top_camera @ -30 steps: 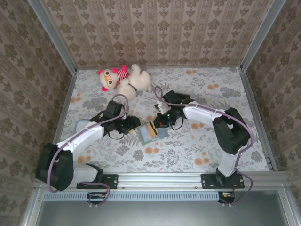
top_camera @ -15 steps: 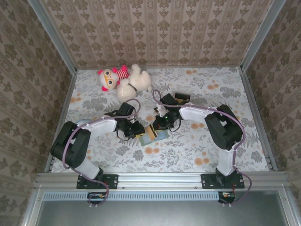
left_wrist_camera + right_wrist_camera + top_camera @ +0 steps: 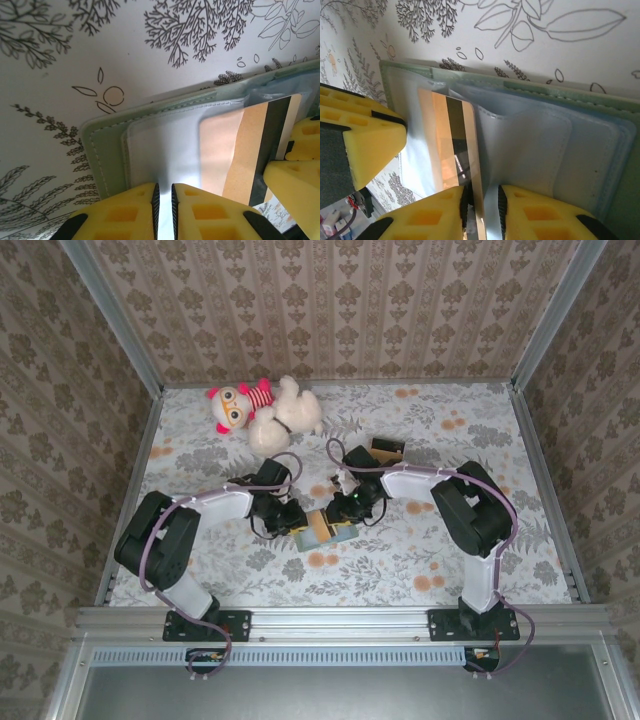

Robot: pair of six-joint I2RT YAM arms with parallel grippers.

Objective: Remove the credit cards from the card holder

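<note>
Left tool (image 3: 162, 197) moved onto 1 card holder (image 3: 145, 137), 1 credit card (image 3: 245, 145), 2 tools.

White arm links with black joints; looped purple cables; yellow foam-like fingers (image 3: 125, 212) with square recesses

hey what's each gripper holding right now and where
Left gripper holds nothing yet, still closing over the card holder's clear inner sleeve. Right gripper holds nothing, its fingers apart around the tan card's edge.

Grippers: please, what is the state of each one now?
Left gripper: slightly open, still closing on the card holder.
Right gripper: nearly closed around the card; not gripping it.
</note>
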